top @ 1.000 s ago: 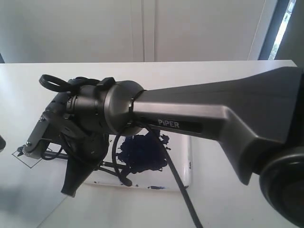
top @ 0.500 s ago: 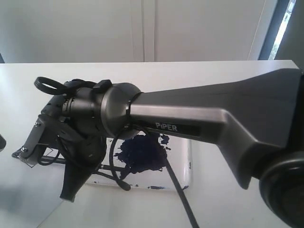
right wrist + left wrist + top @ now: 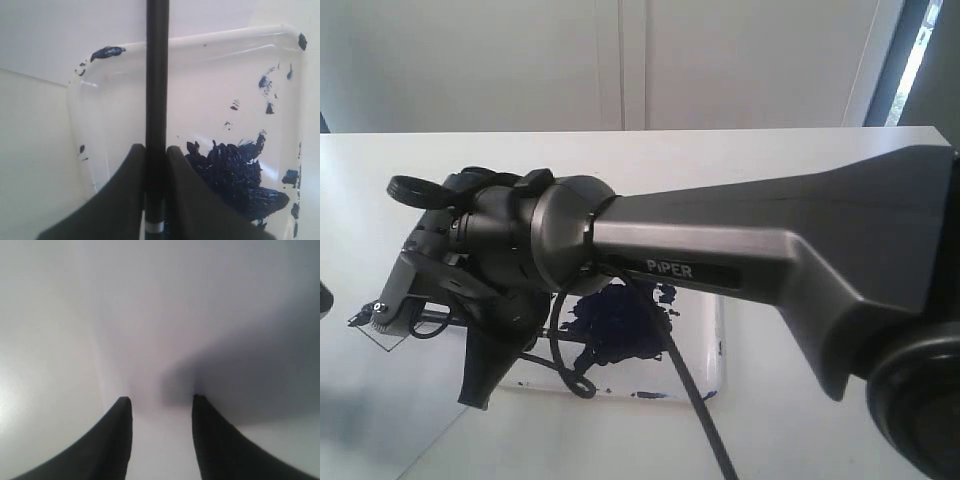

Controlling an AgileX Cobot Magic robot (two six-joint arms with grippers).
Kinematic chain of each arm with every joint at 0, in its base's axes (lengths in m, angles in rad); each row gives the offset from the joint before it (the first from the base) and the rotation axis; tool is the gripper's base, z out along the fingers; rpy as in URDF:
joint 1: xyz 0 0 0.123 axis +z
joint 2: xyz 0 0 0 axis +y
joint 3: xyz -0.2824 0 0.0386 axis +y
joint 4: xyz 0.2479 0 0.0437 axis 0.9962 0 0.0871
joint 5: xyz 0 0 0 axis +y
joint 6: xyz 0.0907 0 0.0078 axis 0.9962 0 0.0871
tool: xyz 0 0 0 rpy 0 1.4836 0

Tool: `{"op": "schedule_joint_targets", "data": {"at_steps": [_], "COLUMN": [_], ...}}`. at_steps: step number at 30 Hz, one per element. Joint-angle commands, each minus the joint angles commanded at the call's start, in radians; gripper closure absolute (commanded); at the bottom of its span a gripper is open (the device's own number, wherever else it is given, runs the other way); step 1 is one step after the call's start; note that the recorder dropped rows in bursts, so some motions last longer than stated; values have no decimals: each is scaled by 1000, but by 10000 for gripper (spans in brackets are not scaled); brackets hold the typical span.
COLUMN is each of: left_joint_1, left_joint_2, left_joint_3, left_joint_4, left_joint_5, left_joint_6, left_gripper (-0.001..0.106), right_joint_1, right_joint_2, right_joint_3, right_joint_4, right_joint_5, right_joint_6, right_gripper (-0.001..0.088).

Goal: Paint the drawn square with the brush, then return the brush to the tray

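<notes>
Lengthwise, brush (image 3: 157, 75) clamped in right tool (image 3: 155, 148), shaft crossing tray (image 3: 225, 37) rim

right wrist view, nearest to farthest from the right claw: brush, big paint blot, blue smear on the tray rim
1. brush: clamped in the right claw.
2. paint blot: on the tray floor, beside the claw.
3. blue smear: on the far rim, past the blot.
</notes>
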Motion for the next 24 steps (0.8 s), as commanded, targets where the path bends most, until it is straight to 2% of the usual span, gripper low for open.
{"op": "schedule_joint_targets", "data": {"at_steps": [12,24], "left_joint_1": [0,0], "left_joint_2": [0,0], "left_joint_3": [0,0], "left_joint_4": [0,0], "left_joint_5": [0,-3], "left_joint_6": [0,0], "left_gripper": [597,597], "right_joint_1": [0,0], "right_joint_2": [0,0], "right_joint_3": [0,0], "right_joint_4": [-34,-13], "right_joint_5": [26,57], "right_joint_6": [22,22], "right_gripper": [868,868]}}
